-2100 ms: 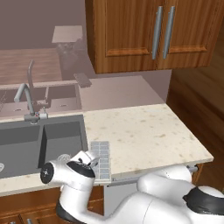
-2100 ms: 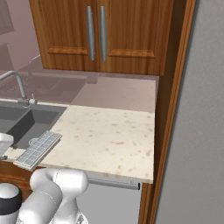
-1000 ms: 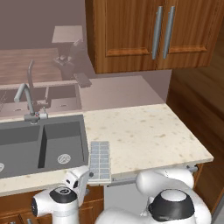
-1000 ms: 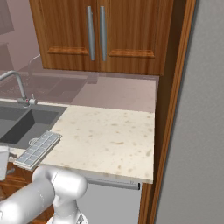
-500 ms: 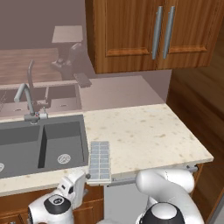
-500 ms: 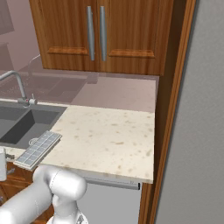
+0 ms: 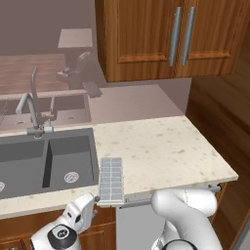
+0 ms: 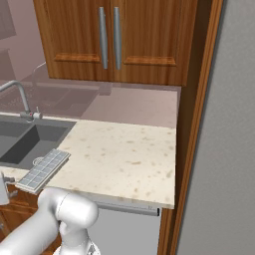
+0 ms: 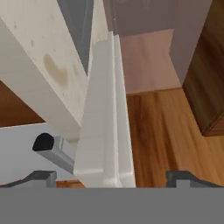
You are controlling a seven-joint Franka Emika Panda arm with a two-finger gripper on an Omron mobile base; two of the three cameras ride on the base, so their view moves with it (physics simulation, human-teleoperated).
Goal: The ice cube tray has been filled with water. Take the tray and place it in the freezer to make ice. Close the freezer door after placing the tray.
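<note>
The ice cube tray is a pale grey-blue grid lying on the speckled counter, just right of the sink, with its near end over the front edge. From the right base view the ice cube tray sits at the counter's front left corner. My gripper is below and in front of that near end, and it is open. In the hand view the ice cube tray appears edge-on between the two wide-apart fingertips, and neither one touches it. The freezer and the freezer door are out of view.
A dark double sink with a tap lies left of the tray. Wooden wall cabinets hang above the counter. Under the counter is a grey appliance front with a light grey handle. A tall grey panel stands at the right.
The arm has swung down in front of the counter, bringing the hand low at the tray's near end. The tray has not moved and the jaws have stayed wide.
</note>
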